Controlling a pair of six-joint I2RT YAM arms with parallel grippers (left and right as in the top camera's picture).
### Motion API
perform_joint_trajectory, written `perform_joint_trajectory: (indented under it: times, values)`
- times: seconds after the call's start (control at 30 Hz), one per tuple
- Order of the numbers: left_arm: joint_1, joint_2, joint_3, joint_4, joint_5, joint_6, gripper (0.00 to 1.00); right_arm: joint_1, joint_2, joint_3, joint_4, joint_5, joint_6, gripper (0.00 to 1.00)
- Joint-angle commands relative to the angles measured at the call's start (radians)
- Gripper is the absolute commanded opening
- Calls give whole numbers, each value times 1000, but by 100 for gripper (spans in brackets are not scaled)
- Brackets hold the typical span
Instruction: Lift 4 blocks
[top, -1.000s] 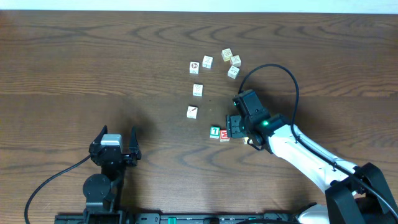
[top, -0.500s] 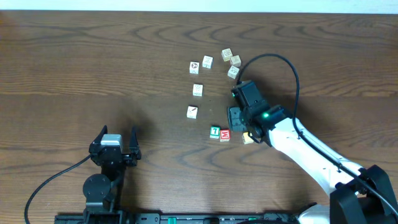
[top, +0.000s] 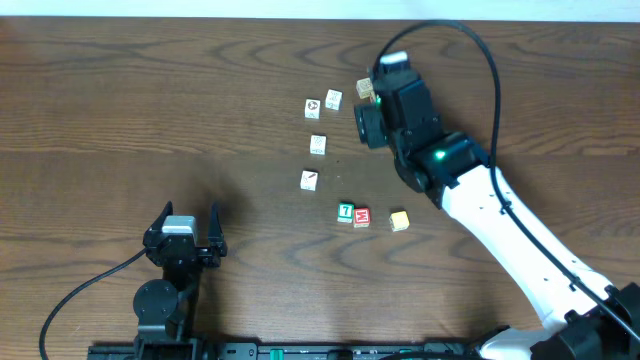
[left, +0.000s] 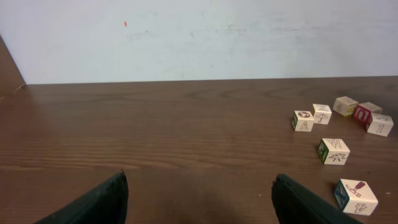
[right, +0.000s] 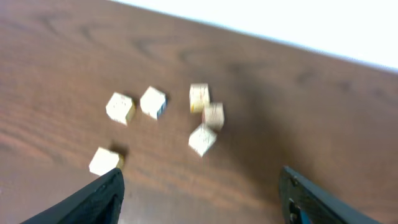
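Overhead: my right pincer (top: 366, 127) hovers empty, jaws apart, by cream cubes (top: 365, 89). Backing-away step imo. Next: straddle cream cube, squeeze. Left pincer (top: 188, 216) apart too.

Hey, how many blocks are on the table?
10 blocks: five in a far cluster, two mid-table, three in a near row. Overhead, the right arm covers two.

Counter (top: 150, 100) was dark wood grain with a soft sheen. White diagonal-mark block (left: 356, 194) looked like smooth painted wood. Right arm's white casing (top: 500, 215) looked like glossy plastic.
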Motion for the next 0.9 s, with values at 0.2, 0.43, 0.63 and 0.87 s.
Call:
perform_joint_trajectory:
  times: [0.2, 0.43, 0.63, 0.87]
  values:
    - [6, -4, -14, -39, -1, -5, 74, -10, -30, 73, 53, 58, -190, 79]
    - [6, -4, -14, -39, -1, -5, 74, -11, -90, 73, 39, 57, -203, 77]
    - [6, -4, -14, -39, -1, -5, 74, -18, -201, 73, 28, 57, -203, 79]
    - [6, -4, -14, -39, -1, -5, 74, -22, -322, 71, 23, 33, -184, 77]
